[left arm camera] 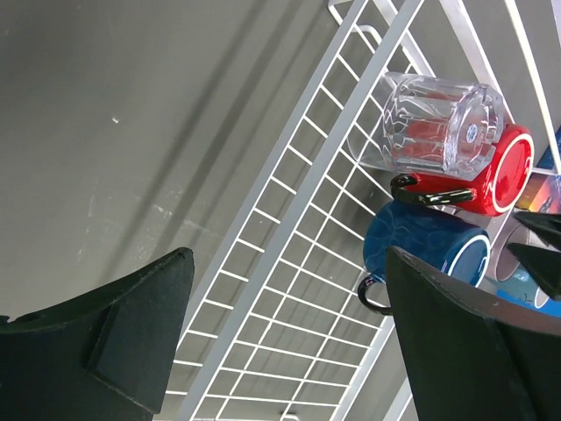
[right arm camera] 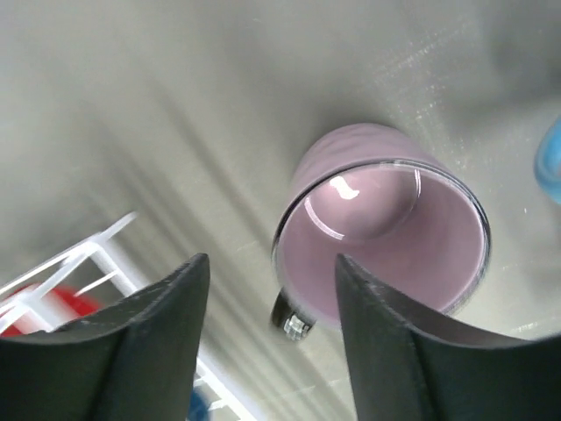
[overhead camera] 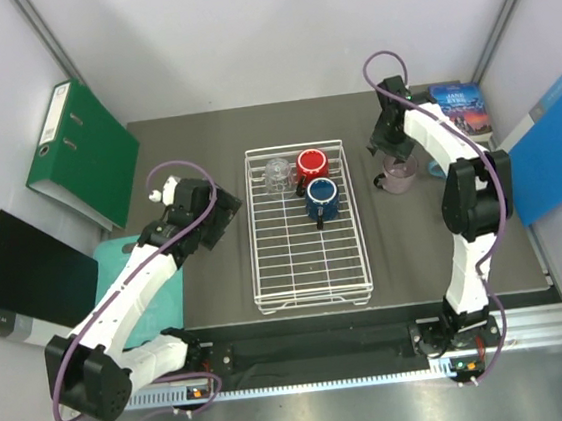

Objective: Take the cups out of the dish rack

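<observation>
The dish rack [overhead camera: 310, 268] lay in the middle of the table [overhead camera: 184, 145], its long axis running from top to bottom of the top view, and the cups in it were all bunched at its upper end: a clear glass tumbler [overhead camera: 278, 174] at the upper left, a red mug [overhead camera: 311, 164] touching or just beside it on the right, and a dark blue mug [overhead camera: 322, 199] just below the red one. All three seemed to stand mouth down. The mauve-pink mug [right arm camera: 386, 237] stood upright on the table right of the rack, already unloaded. The right tool [right arm camera: 272, 259] hovered directly over it with its fingers parted and the mug's open mouth showing between them, pinching nothing. The left tool [overhead camera: 227, 208] hung just outside the rack's left side, spread wide and empty, pointed across the wires at the cups. From it the tumbler lay up and to the right, the nearest of the three, with the two mugs behind it. So the left arm looked the better placed for the tumbler, while the red and dark blue mugs sat toward the right arm's side.
</observation>
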Robot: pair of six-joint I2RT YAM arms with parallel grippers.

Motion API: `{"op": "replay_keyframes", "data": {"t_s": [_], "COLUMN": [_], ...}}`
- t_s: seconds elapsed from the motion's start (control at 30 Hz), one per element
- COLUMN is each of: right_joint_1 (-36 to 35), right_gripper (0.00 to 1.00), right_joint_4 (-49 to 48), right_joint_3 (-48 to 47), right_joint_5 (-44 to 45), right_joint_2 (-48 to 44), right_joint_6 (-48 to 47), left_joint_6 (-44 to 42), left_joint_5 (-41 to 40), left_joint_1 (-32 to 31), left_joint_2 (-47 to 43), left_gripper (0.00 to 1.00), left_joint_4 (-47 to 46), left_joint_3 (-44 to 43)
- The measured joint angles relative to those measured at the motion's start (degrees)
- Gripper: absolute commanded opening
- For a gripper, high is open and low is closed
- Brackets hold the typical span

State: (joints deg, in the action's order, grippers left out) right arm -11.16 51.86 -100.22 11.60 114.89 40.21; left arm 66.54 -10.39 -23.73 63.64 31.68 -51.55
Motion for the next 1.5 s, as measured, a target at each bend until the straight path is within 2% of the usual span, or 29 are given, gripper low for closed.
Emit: {"op": "replay_keyframes", "data": {"t_s": [0.2,0.37,0.67,0.8,0.93,1.1,1.5], "right_joint_1": [-0.79,-3.02,-15.52,-18.47,-18.99,-19.1,-19.1], "right_gripper": [0.67,0.69,0.72,0.72,0.72,0.72,0.72], "right_joint_4": [-0.22,-3.65,-12.74,-13.66,-12.9,-12.79,-12.52], "right_joint_3": [-5.51,-3.13,16.0,23.61,28.52,29.07,29.35], "right_joint_5": [-1.75,-2.82,-1.64,-0.76,-0.28,0.28,0.09], "right_joint_2": [-4.13,-14.23,-43.21,-50.03,-54.18,-57.37,-58.49], "right_joint_6": [0.02,-0.96,-6.75,-8.09,-9.18,-10.32,-10.78], "left_joint_6": [-1.77,-5.81,-16.52,-20.31,-23.87,-28.61,-31.43], "left_joint_5": [0.07,0.9,-7.67,-10.21,-11.13,-10.86,-10.23], "left_joint_1": [0.0,-2.1,-22.34,-25.68,-25.99,-25.92,-25.97], "left_joint_2": [0.09,3.06,20.48,28.24,34.53,41.75,47.39], "left_gripper": [0.97,0.99,0.99,0.99,0.99,0.99,0.99], "left_joint_4": [0.0,-0.17,2.05,3.21,4.57,6.34,6.51], "left_joint_3": [-1.09,-4.79,-25.16,-31.8,-35.93,-41.88,-46.01]}}
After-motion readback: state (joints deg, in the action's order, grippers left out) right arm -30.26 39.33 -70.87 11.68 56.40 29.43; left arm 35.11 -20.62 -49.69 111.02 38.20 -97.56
